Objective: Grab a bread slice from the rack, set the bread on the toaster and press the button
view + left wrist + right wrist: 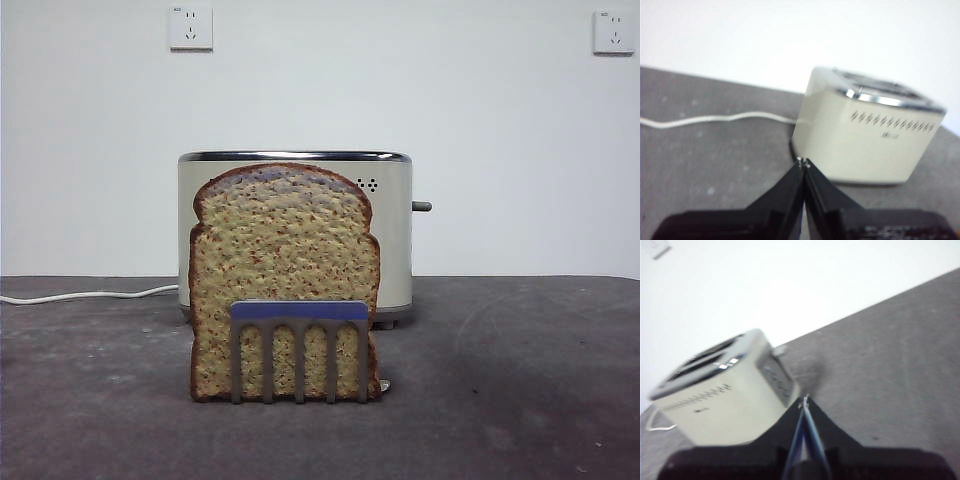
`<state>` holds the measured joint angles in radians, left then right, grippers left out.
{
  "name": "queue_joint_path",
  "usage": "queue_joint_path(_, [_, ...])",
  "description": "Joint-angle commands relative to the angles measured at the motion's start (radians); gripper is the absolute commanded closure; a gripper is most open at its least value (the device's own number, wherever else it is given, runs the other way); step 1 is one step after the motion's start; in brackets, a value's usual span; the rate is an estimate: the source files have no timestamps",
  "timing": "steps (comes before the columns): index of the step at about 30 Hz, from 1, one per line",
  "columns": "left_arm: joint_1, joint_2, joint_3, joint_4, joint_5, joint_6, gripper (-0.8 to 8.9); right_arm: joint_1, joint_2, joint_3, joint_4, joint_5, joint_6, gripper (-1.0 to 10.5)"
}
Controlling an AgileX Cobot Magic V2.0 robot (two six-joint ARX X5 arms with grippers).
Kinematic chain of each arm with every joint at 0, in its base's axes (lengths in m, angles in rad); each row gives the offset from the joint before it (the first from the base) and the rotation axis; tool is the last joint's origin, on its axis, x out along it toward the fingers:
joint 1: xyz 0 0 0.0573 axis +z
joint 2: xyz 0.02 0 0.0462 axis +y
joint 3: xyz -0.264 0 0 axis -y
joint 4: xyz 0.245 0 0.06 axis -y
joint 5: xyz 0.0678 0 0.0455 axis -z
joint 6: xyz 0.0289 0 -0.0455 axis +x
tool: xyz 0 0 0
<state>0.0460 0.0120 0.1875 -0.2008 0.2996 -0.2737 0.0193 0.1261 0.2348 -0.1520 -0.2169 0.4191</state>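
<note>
The bread, a speckled tan slice with dark brown crust and domed top, stands upright in the rack, a low metal rack with vertical prongs and a blue-purple top bar. Behind them, toward the surface's far edge, stands the cream toaster with its chrome rim. Its dark grey button juts sideways from the narrow end.

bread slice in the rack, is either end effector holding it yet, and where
No. The bread slice stands free in the rack. The left end effector and right end effector are both shut on nothing.
</note>
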Motion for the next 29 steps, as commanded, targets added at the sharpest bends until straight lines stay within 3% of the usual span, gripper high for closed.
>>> queue_joint_path(1, [0.001, -0.002, 0.060, -0.042, 0.028, -0.014, 8.22, 0.002, 0.089, 0.092, -0.029, -0.055, -0.035, 9.6])
queue_joint_path(9, [0.001, 0.014, 0.219, -0.158, 0.124, -0.006, 8.22, 0.002, 0.343, 0.397, -0.255, -0.206, -0.205, 9.6])
queue_joint_path(17, [0.001, 0.204, 0.422, -0.211, 0.209, 0.028, 8.22, 0.030, 0.493, 0.670, -0.489, -0.204, -0.371, 9.6])
queue_joint_path(29, [-0.068, 0.560, 0.808, -0.482, 0.416, 0.317, 8.22, 0.068, 0.567, 0.816, -0.708, -0.205, -0.482, 9.6])
